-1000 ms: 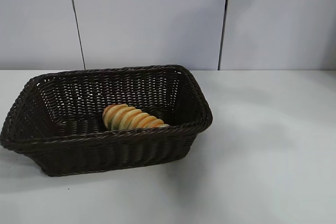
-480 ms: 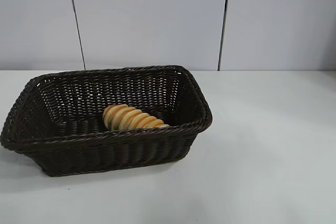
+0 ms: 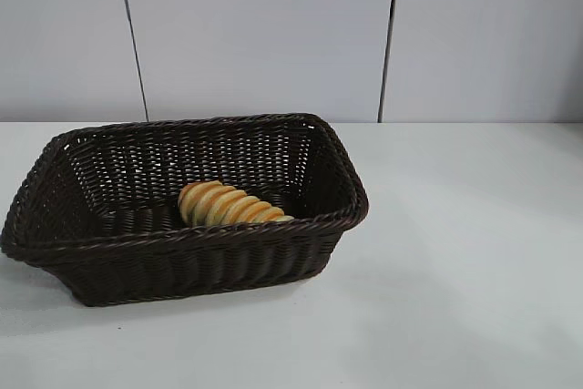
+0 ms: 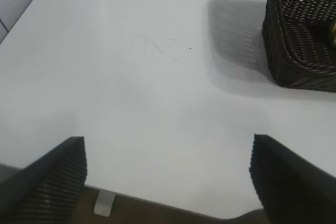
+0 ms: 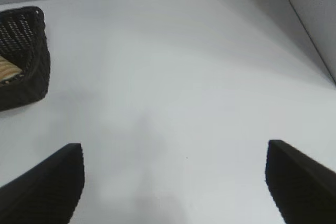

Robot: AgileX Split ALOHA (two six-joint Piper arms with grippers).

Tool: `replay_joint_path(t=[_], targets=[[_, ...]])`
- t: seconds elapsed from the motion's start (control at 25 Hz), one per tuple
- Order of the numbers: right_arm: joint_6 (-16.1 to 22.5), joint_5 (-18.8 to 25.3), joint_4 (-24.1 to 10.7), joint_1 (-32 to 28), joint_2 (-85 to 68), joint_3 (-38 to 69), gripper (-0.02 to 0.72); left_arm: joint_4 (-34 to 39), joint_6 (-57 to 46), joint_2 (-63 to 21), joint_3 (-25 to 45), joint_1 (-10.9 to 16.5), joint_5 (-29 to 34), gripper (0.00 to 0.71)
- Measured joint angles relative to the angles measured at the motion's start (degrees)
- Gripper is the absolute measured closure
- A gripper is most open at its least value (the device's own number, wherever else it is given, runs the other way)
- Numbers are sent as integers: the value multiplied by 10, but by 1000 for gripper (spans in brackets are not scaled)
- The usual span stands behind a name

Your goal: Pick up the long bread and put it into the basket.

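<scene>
The long bread [image 3: 230,205], a golden-tan twisted loaf, lies inside the dark brown wicker basket [image 3: 109,252] on the white table, near its front wall. A sliver of the bread [image 5: 9,68] shows in the right wrist view inside the basket [image 5: 31,35]. The basket's corner [image 4: 299,35] shows in the left wrist view. Neither arm shows in the exterior view. My left gripper [image 4: 168,174] is open and empty above the table's edge, away from the basket. My right gripper [image 5: 176,179] is open and empty over bare table, away from the basket.
The white table [image 3: 455,271] stretches to the right of the basket. A grey panelled wall [image 3: 273,34] stands behind. The table's edge [image 4: 157,203] lies just under my left gripper.
</scene>
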Motion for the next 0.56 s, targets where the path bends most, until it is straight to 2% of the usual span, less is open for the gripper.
replay_joint_path(t=[0.56], targets=[[0,11,-3,0,0,0,54,0,0,0,0,0,0,95]])
